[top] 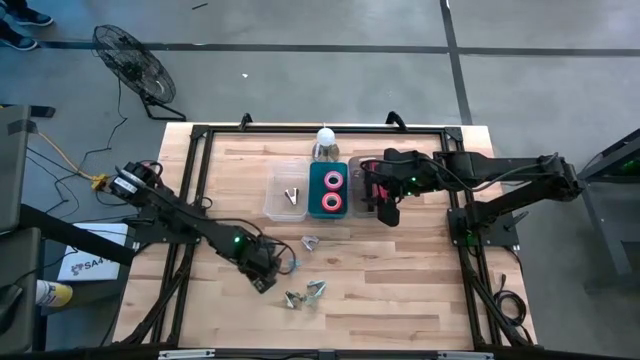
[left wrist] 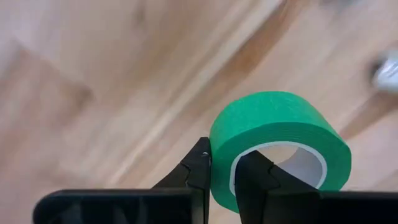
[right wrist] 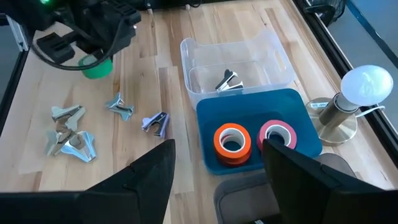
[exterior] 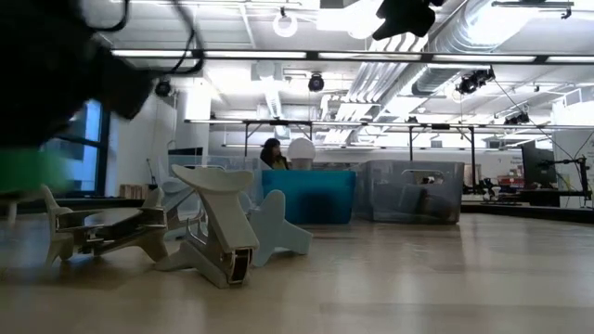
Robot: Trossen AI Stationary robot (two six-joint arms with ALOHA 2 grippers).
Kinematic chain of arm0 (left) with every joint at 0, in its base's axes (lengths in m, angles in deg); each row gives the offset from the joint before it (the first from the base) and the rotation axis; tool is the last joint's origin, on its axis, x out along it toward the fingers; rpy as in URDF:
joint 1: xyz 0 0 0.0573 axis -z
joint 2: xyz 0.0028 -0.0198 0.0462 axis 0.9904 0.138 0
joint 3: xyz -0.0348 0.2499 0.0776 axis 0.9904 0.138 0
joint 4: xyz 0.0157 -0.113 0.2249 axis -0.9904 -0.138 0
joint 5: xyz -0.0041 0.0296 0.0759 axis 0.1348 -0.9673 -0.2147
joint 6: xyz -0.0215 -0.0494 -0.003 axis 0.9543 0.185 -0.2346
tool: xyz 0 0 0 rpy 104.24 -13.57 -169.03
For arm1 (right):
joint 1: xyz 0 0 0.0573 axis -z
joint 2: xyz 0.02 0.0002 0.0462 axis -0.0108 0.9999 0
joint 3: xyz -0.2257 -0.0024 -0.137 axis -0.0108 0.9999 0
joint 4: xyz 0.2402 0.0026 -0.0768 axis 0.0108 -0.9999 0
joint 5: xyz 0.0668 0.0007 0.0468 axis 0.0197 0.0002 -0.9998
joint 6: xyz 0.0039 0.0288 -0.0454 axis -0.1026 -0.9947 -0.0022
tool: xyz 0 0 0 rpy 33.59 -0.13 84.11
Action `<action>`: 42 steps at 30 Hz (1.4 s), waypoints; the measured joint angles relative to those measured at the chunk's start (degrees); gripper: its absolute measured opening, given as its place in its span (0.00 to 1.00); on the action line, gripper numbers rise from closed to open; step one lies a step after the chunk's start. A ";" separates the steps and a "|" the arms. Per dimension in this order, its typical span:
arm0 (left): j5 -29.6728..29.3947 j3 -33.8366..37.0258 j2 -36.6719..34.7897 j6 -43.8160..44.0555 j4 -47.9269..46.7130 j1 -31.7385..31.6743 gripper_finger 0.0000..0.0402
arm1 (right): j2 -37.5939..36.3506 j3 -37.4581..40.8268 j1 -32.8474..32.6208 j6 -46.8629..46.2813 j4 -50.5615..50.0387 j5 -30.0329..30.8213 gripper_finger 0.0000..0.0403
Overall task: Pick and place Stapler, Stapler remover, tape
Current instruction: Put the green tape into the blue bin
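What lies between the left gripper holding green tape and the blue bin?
One silvery staple remover lies there, clearest in the high view.

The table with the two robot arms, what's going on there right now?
The left gripper has clamped one wall of a green tape roll near the table's front. The right gripper hangs open over the bins at the back. The blue bin already holds two tape rolls, and the clear bin holds one staple remover. Several more staple removers lie loose on the wood.
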 joint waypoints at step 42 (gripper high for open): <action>-44.66 -49.82 -0.20 -64.34 1.27 -19.14 0.09 | 0.48 -0.04 0.31 15.66 31.02 -5.45 0.58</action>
